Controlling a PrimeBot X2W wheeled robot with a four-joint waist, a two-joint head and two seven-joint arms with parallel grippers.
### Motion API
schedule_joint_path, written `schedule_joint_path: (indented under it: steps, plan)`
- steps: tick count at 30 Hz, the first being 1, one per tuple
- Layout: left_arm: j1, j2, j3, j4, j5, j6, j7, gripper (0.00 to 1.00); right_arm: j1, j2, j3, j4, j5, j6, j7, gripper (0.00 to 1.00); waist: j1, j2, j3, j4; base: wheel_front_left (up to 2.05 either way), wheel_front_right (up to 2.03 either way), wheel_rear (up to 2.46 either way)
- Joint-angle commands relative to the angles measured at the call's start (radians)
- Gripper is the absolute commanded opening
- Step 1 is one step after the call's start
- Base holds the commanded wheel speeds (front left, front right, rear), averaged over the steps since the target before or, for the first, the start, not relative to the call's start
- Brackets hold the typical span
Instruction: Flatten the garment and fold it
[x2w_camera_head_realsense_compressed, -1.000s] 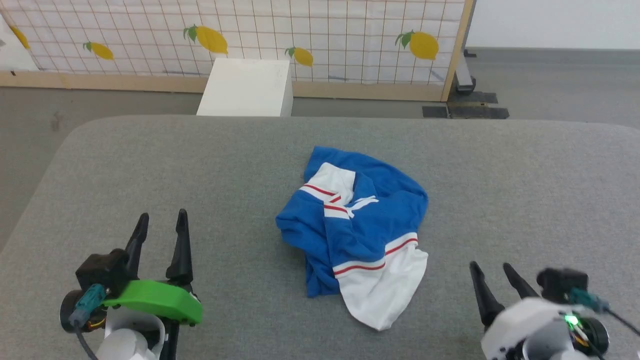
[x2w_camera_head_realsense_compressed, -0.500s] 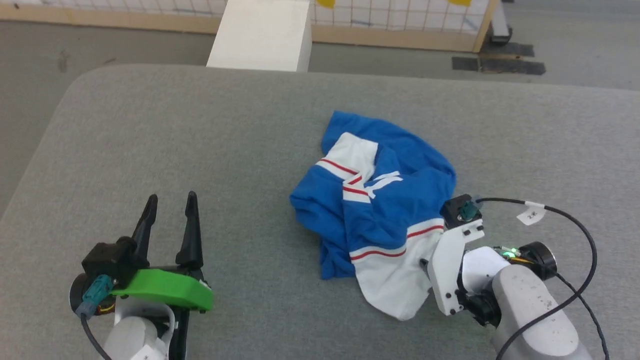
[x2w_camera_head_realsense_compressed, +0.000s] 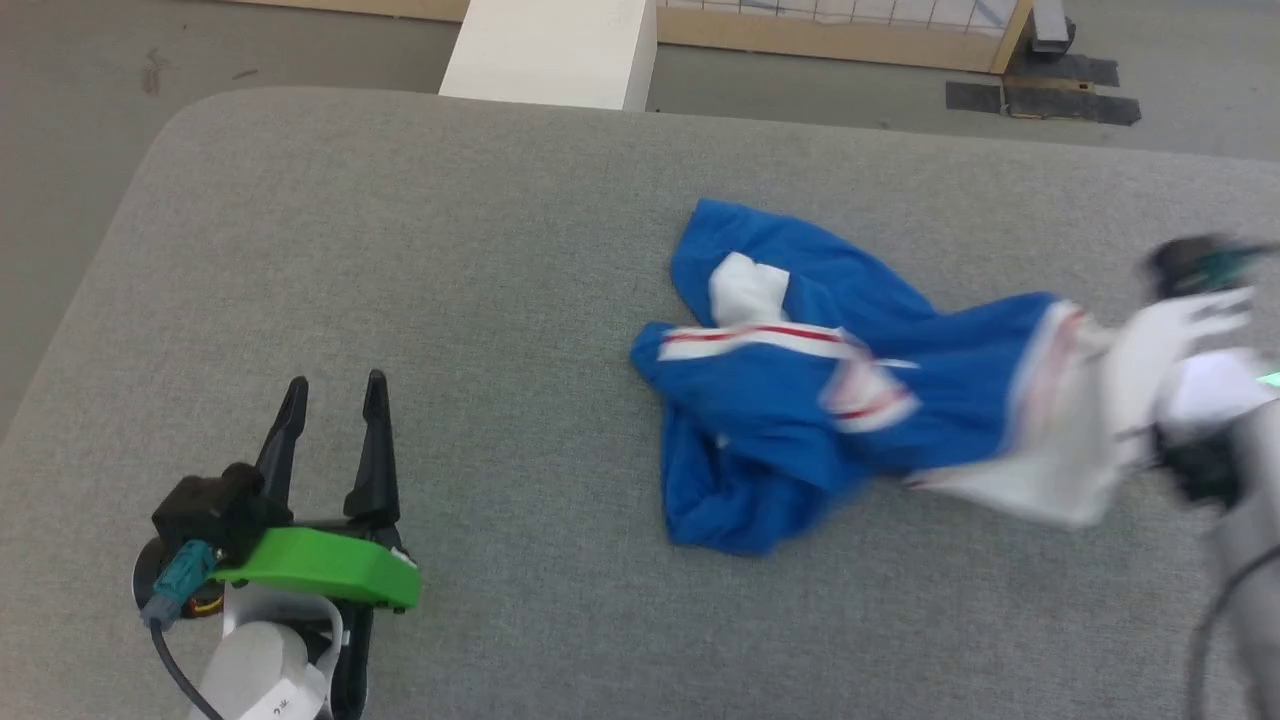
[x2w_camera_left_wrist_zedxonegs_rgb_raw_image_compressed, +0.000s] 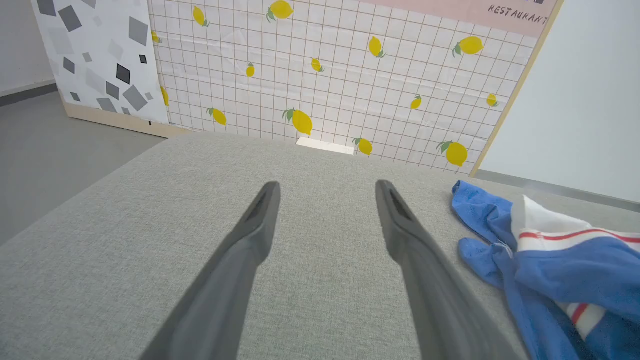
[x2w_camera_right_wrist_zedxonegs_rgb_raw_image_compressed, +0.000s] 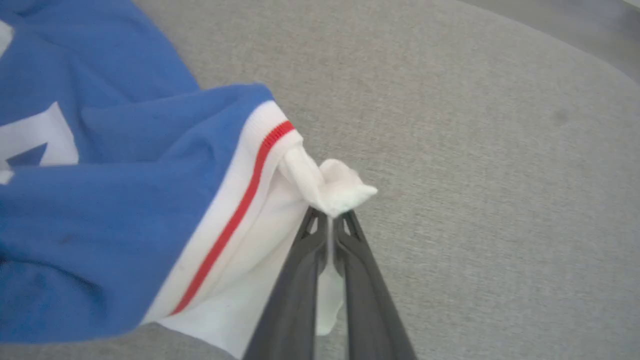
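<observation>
The royal-blue jersey garment (x2w_camera_head_realsense_compressed: 780, 420), with white sleeves and red-and-white striped trim, lies drawn out in a long, twisted band on the grey fabric-covered table (x2w_camera_head_realsense_compressed: 400, 250). One end is bunched well to the right of the left gripper (x2w_camera_head_realsense_compressed: 336, 380). The other runs up into the right gripper (x2w_camera_right_wrist_zedxonegs_rgb_raw_image_compressed: 330, 217), whose two dark fingers are pressed together on a pinch of the white sleeve (x2w_camera_right_wrist_zedxonegs_rgb_raw_image_compressed: 340, 192).

A second ago the shirt was a crumpled heap midway between the two grippers, and the right one rested with its fingers apart. Since then it has reached in, taken the sleeve and dragged it outward. The head camera has tilted down too, so part of the shift is the view's. I judge that flattening has begun but is far from done: the body is still rumpled and folded over itself. The left gripper stays parked, fingers spread, holding nothing.

White lettering shows on the blue at the far left edge of the right wrist view, too partial to read. Beyond the left gripper stands a lemon-printed grid panel (x2w_camera_left_wrist_zedxonegs_rgb_raw_image_compressed: 350, 75), and its pink strip (x2w_camera_left_wrist_zedxonegs_rgb_raw_image_compressed: 517, 14) reads "RESTAURANT".
</observation>
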Motion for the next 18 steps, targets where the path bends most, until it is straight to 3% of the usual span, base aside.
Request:
schedule_joint_path:
  steps: [1, 4, 7, 8, 14, 18]
  plan:
    - [-0.022, -0.008, 0.004, 0.002, 0.011, -0.008, -0.004, 1.0, -0.023, -0.03, -0.035, 0.0, -0.02, -0.002, 0.006, 0.0, 0.0, 0.0, 0.007, 0.005, 0.0, 0.0, 0.0]
    - [-0.033, -0.012, 0.003, 0.012, 0.015, -0.017, -0.004, 1.0, -0.039, -0.081, -0.118, 0.024, -0.057, -0.002, 0.008, 0.0, 0.0, 0.0, 0.02, 0.012, 0.0, 0.0, 0.0]
    - [-0.039, -0.016, 0.008, 0.027, 0.016, -0.023, -0.004, 1.0, -0.031, -0.074, -0.209, 0.054, -0.095, -0.002, 0.005, 0.0, 0.0, 0.0, 0.028, 0.014, 0.0, 0.0, 0.0]
    - [-0.04, -0.017, 0.01, 0.033, 0.016, -0.025, -0.004, 1.0, -0.027, -0.06, -0.233, 0.06, -0.105, -0.002, -0.004, 1.0, 0.0, 0.0, 0.028, 0.014, 0.0, 0.0, 0.0]
    - [-0.035, -0.023, 0.017, 0.062, 0.013, -0.031, -0.005, 1.0, -0.008, 0.03, -0.342, -0.015, -0.095, -0.002, -0.198, 1.0, 0.0, 0.0, -0.012, 0.001, 0.0, 0.0, 0.0]
    - [-0.023, -0.027, 0.015, 0.076, 0.01, -0.034, -0.005, 1.0, 0.058, 0.104, -0.339, -0.134, -0.043, -0.002, -0.336, 1.0, 0.0, 0.0, -0.061, -0.023, 0.0, 0.0, 0.0]
